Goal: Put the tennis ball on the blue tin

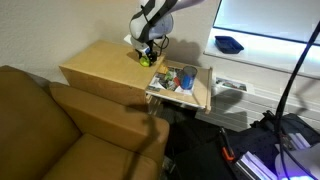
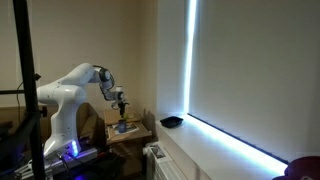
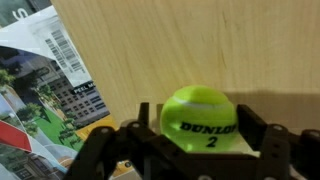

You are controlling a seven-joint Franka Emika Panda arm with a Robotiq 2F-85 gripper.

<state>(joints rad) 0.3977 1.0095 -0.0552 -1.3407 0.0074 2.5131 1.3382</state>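
Note:
The tennis ball (image 3: 200,118), yellow-green with DUNLOP 2 printed on it, sits between my gripper's (image 3: 197,135) two black fingers, which are closing but not yet gripping it. In an exterior view the gripper (image 1: 147,55) is low over the far end of the wooden table (image 1: 95,62) with the ball (image 1: 145,60) between its fingers. The blue tin (image 1: 187,77) stands upright in an open box to the side of the table, apart from the gripper. The tin is out of the wrist view.
The open box (image 1: 203,92) holds printed papers and the blue tin. A dark blue bowl (image 1: 229,44) sits on the window ledge and also shows in the other exterior view (image 2: 171,122). Printed papers (image 3: 50,85) lie beside the table. A brown sofa (image 1: 50,130) fills the foreground.

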